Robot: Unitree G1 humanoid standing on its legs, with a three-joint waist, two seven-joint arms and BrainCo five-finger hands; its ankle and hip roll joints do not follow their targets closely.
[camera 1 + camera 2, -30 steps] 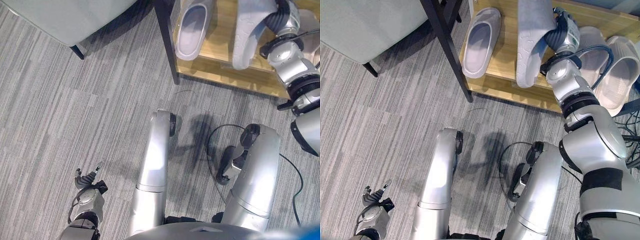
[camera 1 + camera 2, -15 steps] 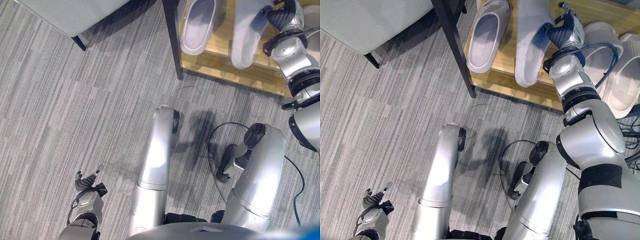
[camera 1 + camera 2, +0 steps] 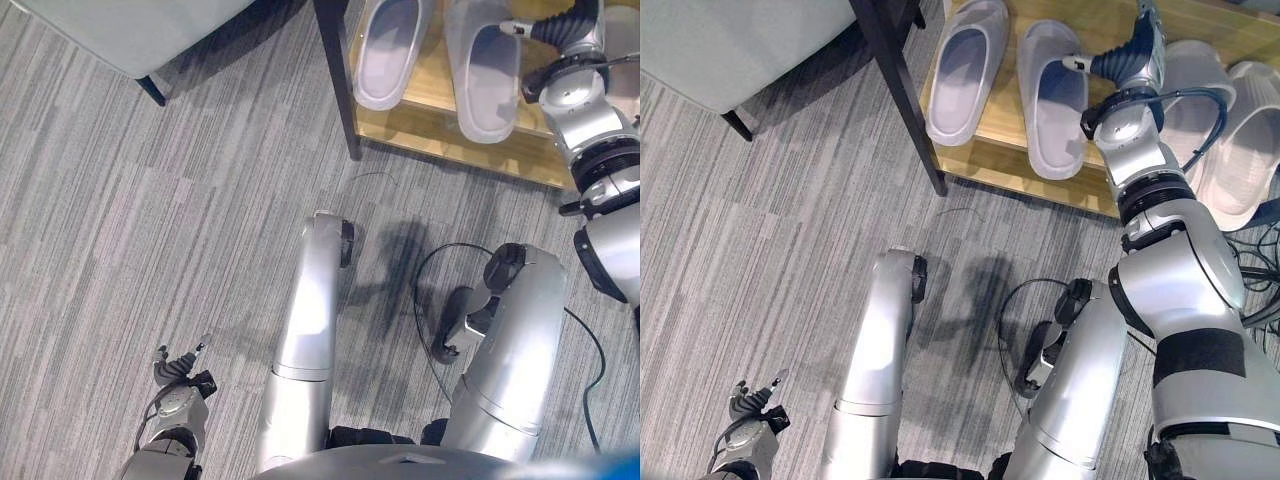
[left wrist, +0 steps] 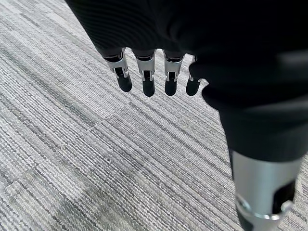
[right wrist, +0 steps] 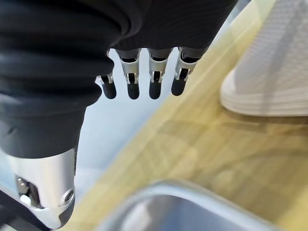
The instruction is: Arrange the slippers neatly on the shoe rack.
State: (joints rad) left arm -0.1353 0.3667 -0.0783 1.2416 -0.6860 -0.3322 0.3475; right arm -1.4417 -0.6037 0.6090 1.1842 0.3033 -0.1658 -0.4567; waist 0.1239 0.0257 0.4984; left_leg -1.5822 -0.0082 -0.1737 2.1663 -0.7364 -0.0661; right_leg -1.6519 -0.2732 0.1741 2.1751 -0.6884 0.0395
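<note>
Nearest you, the left hand (image 3: pixel 178 372) hangs low over the grey carpet (image 3: pixel 150 220) well away from the work, its fingers (image 4: pixel 147 77) straight, slack and holding nothing. Further out stands the shoe rack (image 3: pixel 990 160), with its dark post (image 3: pixel 902 100) at the near corner and the wooden shelf beyond. What has changed is on that shelf: a second ago your right hand (image 3: pixel 1130 55) was gripping the second slipper (image 3: pixel 1052 100) tipped up on its edge; that slipper now lies flat, sole down, just beside the first slipper (image 3: pixel 965 70), the two angled toes-in with heels toward you. The right hand has let go and hovers over the shelf just to the right of the second slipper; its fingers (image 5: pixel 139 79) hang straight and apart, clear of everything. Two more pale slippers (image 3: pixel 1230 130) sit at the far right of the shelf. In my judgement this pair is placed; you should withdraw the right hand without brushing the slipper.
</note>
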